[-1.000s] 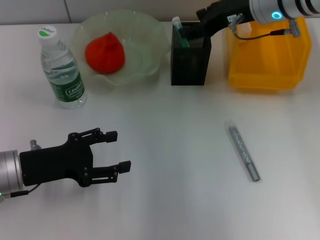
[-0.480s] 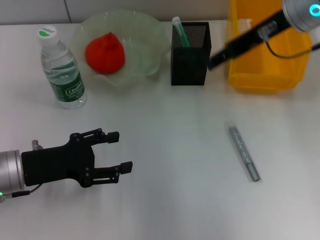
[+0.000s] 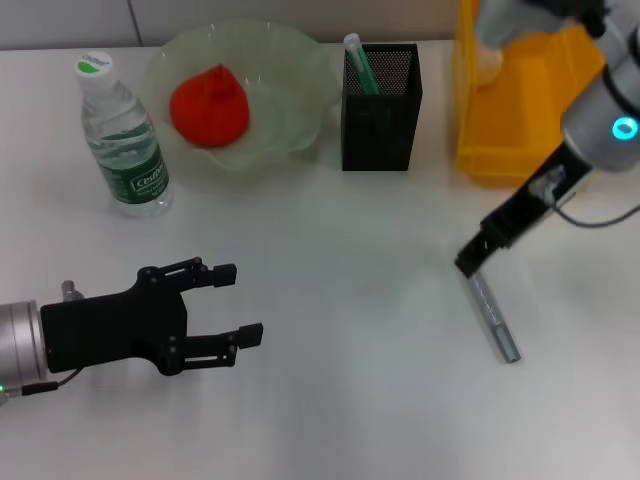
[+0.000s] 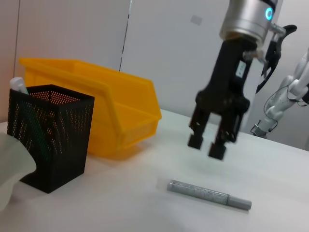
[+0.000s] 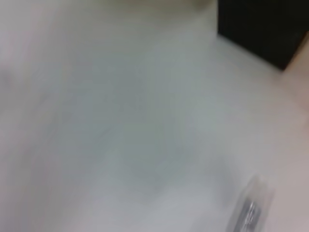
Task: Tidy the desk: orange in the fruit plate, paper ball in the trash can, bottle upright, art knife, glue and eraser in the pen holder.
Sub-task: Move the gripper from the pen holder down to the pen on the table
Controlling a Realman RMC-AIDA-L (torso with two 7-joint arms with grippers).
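So nearest the robot on the left, the left gripper (image 3: 238, 300) just sits low over the white bench (image 3: 340, 400), jaws apart and holding nothing. Over on the right, the silver art knife (image 3: 489, 311) lies flat on the bench, and the right gripper (image 3: 470, 262) hangs right above its far end; in the left wrist view you can see that gripper (image 4: 206, 147) clear of the art knife (image 4: 208, 195), jaws apart with a gap between them, nothing in them. Farther back on the left, the water bottle (image 3: 121, 137) is standing upright. To its right the orange (image 3: 209, 106) is sitting in the pale green fruit plate (image 3: 290, 95). Right of that is the black mesh pen holder (image 3: 380, 120), with a green-and-white stick, probably the glue (image 3: 358, 62), poking out of its left side. The yellow bin (image 3: 520, 110) is at the far right, just beside the pen holder but not touching it.
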